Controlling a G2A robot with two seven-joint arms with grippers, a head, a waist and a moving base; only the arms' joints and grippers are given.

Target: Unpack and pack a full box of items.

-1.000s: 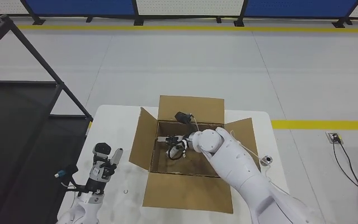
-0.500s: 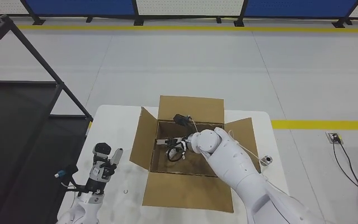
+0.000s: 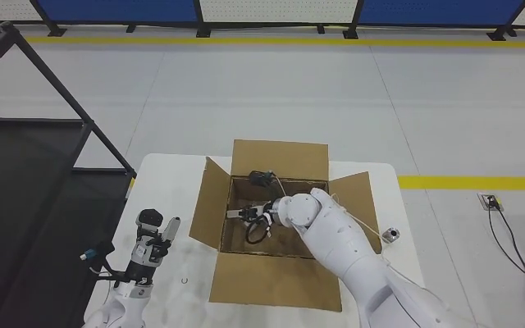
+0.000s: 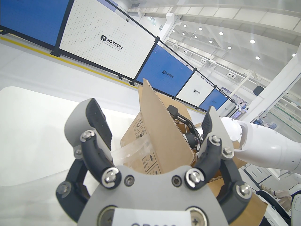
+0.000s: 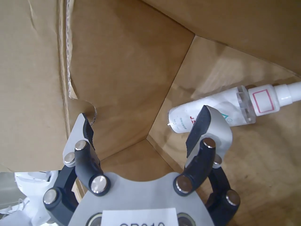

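Note:
An open cardboard box stands in the middle of the white table, all flaps folded outward. My right gripper is down inside the box near its left wall. In the right wrist view that gripper is open and holds nothing. A white spray bottle lies on the box floor just beyond one of its fingertips. My left gripper is over the table to the left of the box, open and empty. Its wrist view looks between the fingers of the left gripper at the box's side.
A small silver object lies on the table to the right of the box. A tiny object sits on the table near the left arm. A black rack stands beyond the table's left edge.
My right gripper has shifted to the left inside the box, closer to its left wall. The left arm has stayed still.

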